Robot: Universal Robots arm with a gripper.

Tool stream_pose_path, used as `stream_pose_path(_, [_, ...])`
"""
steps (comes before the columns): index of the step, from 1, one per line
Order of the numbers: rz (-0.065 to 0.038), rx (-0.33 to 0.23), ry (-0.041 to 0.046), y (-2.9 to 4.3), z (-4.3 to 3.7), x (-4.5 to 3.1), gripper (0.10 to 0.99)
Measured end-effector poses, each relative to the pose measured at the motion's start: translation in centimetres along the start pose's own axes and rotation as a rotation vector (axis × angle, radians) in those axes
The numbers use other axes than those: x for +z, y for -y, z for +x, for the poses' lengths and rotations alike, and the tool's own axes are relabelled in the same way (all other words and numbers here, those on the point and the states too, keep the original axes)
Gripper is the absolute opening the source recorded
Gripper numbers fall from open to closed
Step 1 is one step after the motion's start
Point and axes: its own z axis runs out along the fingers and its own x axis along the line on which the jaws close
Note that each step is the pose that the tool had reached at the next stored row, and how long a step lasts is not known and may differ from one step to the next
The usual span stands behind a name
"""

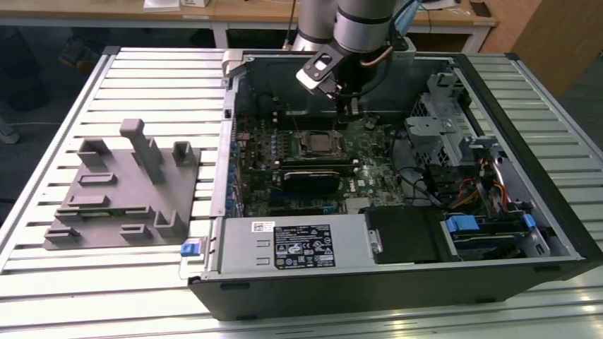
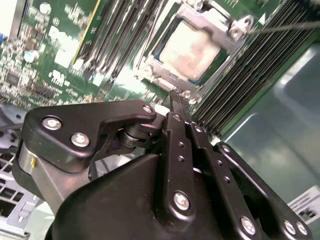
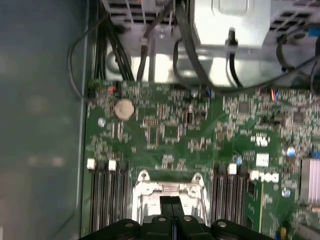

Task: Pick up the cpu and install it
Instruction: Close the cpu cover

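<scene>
Small flat square cpu with silvery-white metal top (image 2: 192, 47) lies in the dark metal-framed socket (image 2: 235, 27), black gripper (image 2: 175, 97) hanging near, fingers together and empty; seating judged complete, further contact demands a light touch

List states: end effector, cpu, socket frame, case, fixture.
end effector: shut, nothing seen between its fingers, hanging over the motherboard next to the socket.
cpu: seated in the socket, silvery top up.
socket frame: down around the cpu.
computer case: lying on its side, side panel off, inside exposed.
grey fixture: flat on the table, outside the case.
</scene>
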Motion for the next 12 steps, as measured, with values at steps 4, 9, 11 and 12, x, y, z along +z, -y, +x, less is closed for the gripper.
stream_pose_path(4, [0.0,0.0,0.0001,1.42,0.04,0.18,0.106])
stream_pose_path(9, [0.0,0.0,0.0,2.56,0.07,0.5,0.106])
stream_pose_path(11, [0.0,0.0,0.0,3.04,0.08,0.68,0.106])
stream_pose_path(12, [0.0,-0.001,0.0,3.3,0.09,0.77,0.106])
